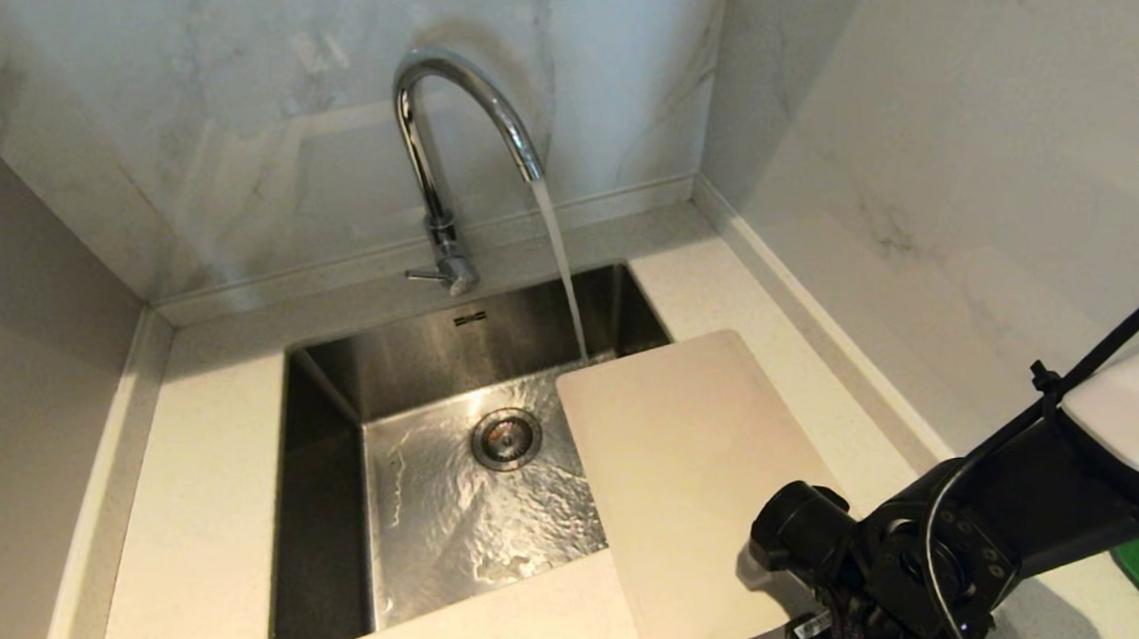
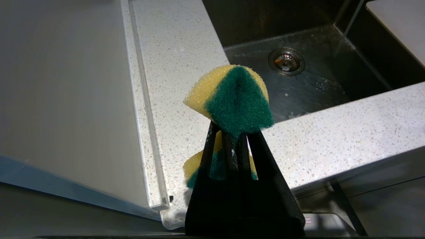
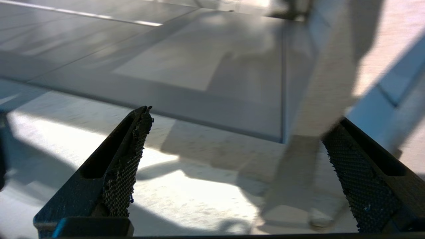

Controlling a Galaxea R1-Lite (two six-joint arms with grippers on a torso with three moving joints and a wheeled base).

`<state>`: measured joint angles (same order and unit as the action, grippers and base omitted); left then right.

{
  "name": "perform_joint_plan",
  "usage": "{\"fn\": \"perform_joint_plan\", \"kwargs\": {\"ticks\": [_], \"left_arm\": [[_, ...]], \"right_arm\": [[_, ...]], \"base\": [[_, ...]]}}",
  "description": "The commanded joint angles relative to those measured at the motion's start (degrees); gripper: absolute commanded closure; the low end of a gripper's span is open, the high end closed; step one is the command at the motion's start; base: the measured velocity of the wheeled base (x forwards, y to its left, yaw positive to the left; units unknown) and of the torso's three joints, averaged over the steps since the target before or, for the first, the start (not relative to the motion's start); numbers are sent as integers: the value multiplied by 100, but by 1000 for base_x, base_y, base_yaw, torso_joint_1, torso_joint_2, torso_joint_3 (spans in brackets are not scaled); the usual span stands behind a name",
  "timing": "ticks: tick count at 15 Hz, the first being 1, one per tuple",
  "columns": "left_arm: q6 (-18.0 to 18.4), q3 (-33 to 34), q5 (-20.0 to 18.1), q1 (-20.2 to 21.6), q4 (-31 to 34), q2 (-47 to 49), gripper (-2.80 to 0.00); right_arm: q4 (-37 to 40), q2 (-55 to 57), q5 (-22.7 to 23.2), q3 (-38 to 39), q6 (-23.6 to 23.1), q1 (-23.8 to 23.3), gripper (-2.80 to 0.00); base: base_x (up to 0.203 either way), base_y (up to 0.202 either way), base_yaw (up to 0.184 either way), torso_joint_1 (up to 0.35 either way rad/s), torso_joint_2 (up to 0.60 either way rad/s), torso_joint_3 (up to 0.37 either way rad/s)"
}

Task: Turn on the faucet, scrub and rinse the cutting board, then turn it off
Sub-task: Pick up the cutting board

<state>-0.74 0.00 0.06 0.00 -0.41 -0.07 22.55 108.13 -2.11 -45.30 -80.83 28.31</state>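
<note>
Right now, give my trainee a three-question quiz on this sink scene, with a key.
1. True or false: water is running from the faucet.
2. What does the left gripper hold? A) a cloth B) a yellow-and-green sponge C) nothing
3. Fill in: the cutting board lies across the sink's ____ rim, seen from the head.

Key:
1. True; a stream falls from the spout into the basin, just past the board's far edge.
2. B; its fingers are shut on the sponge, at the sink's near edge.
3. Right; the right gripper, jaws open, is beside the board's near end.
</note>
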Motion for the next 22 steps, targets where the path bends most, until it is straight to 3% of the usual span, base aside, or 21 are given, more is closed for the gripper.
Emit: {"fn": "perform_joint_plan", "kwargs": {"ticks": [1, 3, 10, 15, 22], "left_arm": [[-5, 9, 3, 0, -2, 7, 0], [-5, 9, 3, 0, -2, 7, 0], [4, 9, 3, 0, -2, 7, 0], [4, 9, 3, 0, 6, 7, 0], [4, 9, 3, 0, 6, 7, 0]], "right_arm": [[-349, -3, -50, 138, -39, 8, -280], [-725, -11, -130, 313, -38, 8, -280], [-882, -189, -137, 469, -21, 8, -280], [-1994, -38, -175, 997, -38, 17, -280], [-2018, 122, -413, 1077, -32, 71, -280]], "base": [[0, 0, 0, 0, 0, 0], [0, 0, 0, 0, 0, 0], [0, 0, 0, 0, 0, 0], [0, 0, 0, 0, 0, 0], [0, 0, 0, 0, 0, 0]]}}
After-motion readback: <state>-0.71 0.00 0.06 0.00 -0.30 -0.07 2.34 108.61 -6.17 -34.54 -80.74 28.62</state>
